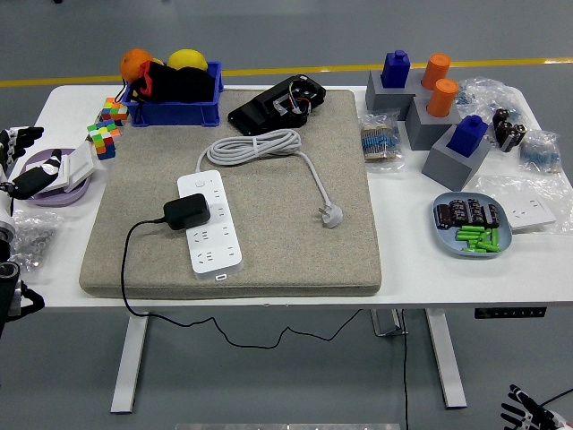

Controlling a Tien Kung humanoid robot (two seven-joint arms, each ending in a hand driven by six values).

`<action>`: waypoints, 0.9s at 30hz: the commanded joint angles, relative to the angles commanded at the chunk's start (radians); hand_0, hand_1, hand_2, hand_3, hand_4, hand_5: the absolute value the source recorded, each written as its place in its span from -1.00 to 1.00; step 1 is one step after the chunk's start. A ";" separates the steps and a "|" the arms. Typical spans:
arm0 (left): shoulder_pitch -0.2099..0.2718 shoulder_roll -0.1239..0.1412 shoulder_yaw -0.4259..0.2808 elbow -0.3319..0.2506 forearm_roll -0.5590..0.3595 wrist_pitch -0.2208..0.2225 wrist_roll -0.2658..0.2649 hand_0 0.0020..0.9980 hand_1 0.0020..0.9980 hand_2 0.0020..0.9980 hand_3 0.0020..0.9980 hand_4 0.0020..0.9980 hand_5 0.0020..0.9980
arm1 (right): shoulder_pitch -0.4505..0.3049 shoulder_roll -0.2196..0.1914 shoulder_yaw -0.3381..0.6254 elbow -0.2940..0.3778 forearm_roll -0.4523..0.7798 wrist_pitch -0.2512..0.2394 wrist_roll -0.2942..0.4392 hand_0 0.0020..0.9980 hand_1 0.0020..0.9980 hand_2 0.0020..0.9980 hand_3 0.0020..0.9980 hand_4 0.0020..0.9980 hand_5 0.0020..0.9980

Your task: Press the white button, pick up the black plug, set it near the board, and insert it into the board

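Hands idle at both edges, fingers open. Press straight down on white power strip (210, 223) button, avoiding black boxy plug (186, 210) seated beside it.

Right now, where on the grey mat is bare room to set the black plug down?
Free: the mat's right half, beyond the white plug, and its near-left corner. Crowded: the power strip carrying the black plug, the coiled cable, the black device behind.
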 joint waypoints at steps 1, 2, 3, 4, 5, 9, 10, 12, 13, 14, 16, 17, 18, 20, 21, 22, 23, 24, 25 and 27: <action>0.001 0.001 0.001 0.000 0.000 0.000 0.000 0.61 0.57 0.44 0.29 0.39 -1.00 | 0.000 0.000 -0.002 0.000 0.001 -0.001 0.000 0.44 0.21 0.10 0.29 0.45 -0.04; 0.003 0.002 0.003 -0.001 0.000 0.000 0.000 0.61 0.57 0.44 0.29 0.39 -1.00 | -0.001 0.000 -0.004 0.001 0.002 -0.001 0.000 0.44 0.21 0.10 0.29 0.45 -0.04; 0.005 0.003 0.007 -0.001 0.000 -0.001 0.000 0.60 0.57 0.43 0.29 0.39 -1.00 | -0.002 0.001 -0.006 0.001 0.002 -0.002 0.000 0.44 0.21 0.10 0.29 0.45 -0.04; 0.007 0.003 0.009 -0.001 0.001 -0.003 0.001 0.60 0.57 0.43 0.29 0.39 -1.00 | -0.003 0.001 -0.007 0.000 0.002 -0.002 0.000 0.44 0.21 0.10 0.29 0.45 -0.04; 0.009 0.003 0.010 -0.002 0.002 -0.003 0.001 0.60 0.57 0.43 0.29 0.39 -1.00 | -0.004 0.002 -0.008 0.000 0.001 -0.002 0.000 0.44 0.21 0.10 0.29 0.45 -0.04; 0.015 0.000 0.008 -0.007 0.003 -0.002 0.000 0.60 0.57 0.43 0.28 0.39 -1.00 | -0.010 0.005 -0.007 -0.001 -0.002 -0.003 -0.001 0.44 0.21 0.10 0.30 0.45 -0.04; 0.017 0.000 0.008 -0.009 0.004 -0.002 0.000 0.60 0.57 0.43 0.28 0.39 -1.00 | -0.011 0.006 -0.005 -0.002 -0.004 -0.003 -0.001 0.44 0.21 0.10 0.30 0.45 -0.04; 0.021 0.001 0.008 -0.013 0.005 -0.002 0.000 0.60 0.57 0.43 0.28 0.39 -1.00 | -0.015 0.006 0.000 -0.003 -0.008 -0.003 -0.002 0.44 0.21 0.10 0.30 0.45 -0.04; 0.024 0.001 0.009 -0.016 0.005 -0.002 0.000 0.60 0.57 0.43 0.28 0.39 -1.00 | -0.017 0.007 0.003 -0.004 -0.010 -0.004 -0.003 0.44 0.21 0.10 0.30 0.45 -0.04; 0.025 0.001 0.008 -0.019 0.006 -0.002 0.000 0.60 0.57 0.43 0.28 0.39 -1.00 | -0.018 0.008 0.006 -0.004 -0.013 -0.004 -0.003 0.44 0.21 0.10 0.30 0.45 -0.04; 0.029 0.001 0.006 -0.022 0.007 -0.003 0.000 0.60 0.57 0.43 0.29 0.38 -1.00 | -0.019 0.009 0.010 -0.005 -0.015 -0.004 -0.003 0.45 0.21 0.11 0.30 0.45 -0.03; 0.031 0.001 0.005 -0.023 0.007 -0.003 0.000 0.60 0.57 0.43 0.29 0.38 -1.00 | -0.020 0.010 0.012 -0.005 -0.017 -0.004 -0.003 0.45 0.21 0.11 0.30 0.45 -0.03; 0.033 0.001 0.005 -0.023 0.008 -0.004 0.001 0.60 0.57 0.43 0.29 0.38 -1.00 | -0.022 0.012 0.013 -0.005 -0.016 -0.004 -0.003 0.45 0.21 0.11 0.30 0.45 -0.03; 0.036 0.002 0.005 -0.023 0.009 -0.006 0.002 0.60 0.57 0.43 0.29 0.38 -1.00 | -0.024 0.015 0.014 -0.005 -0.017 -0.004 -0.003 0.45 0.21 0.11 0.30 0.45 -0.03; 0.036 0.002 0.006 -0.023 0.009 -0.006 0.003 0.61 0.57 0.43 0.28 0.38 -1.00 | -0.025 0.016 0.016 -0.005 -0.018 -0.004 -0.003 0.45 0.21 0.11 0.30 0.45 -0.03; 0.037 0.002 0.006 -0.024 0.010 -0.007 0.003 0.61 0.57 0.43 0.28 0.38 -1.00 | -0.026 0.018 0.017 -0.005 -0.019 -0.004 -0.003 0.45 0.21 0.11 0.30 0.45 -0.03; 0.038 0.001 0.006 -0.024 0.009 -0.007 0.002 0.61 0.57 0.43 0.28 0.38 -1.00 | -0.027 0.018 0.017 -0.005 -0.019 -0.003 -0.004 0.45 0.21 0.11 0.30 0.45 -0.03; 0.038 0.001 0.005 -0.025 0.009 -0.006 0.001 0.61 0.57 0.43 0.28 0.38 -1.00 | -0.027 0.019 0.017 -0.005 -0.018 -0.002 -0.005 0.45 0.21 0.11 0.30 0.45 -0.03; 0.038 0.001 0.004 -0.026 0.010 -0.006 0.001 0.61 0.57 0.43 0.28 0.38 -1.00 | -0.027 0.019 0.016 -0.005 -0.016 -0.002 -0.005 0.45 0.21 0.11 0.30 0.45 -0.03; 0.042 0.000 0.002 -0.030 0.010 -0.005 -0.001 0.60 0.57 0.43 0.28 0.38 -1.00 | -0.027 0.020 0.011 -0.004 -0.012 -0.002 -0.004 0.45 0.21 0.11 0.30 0.45 -0.03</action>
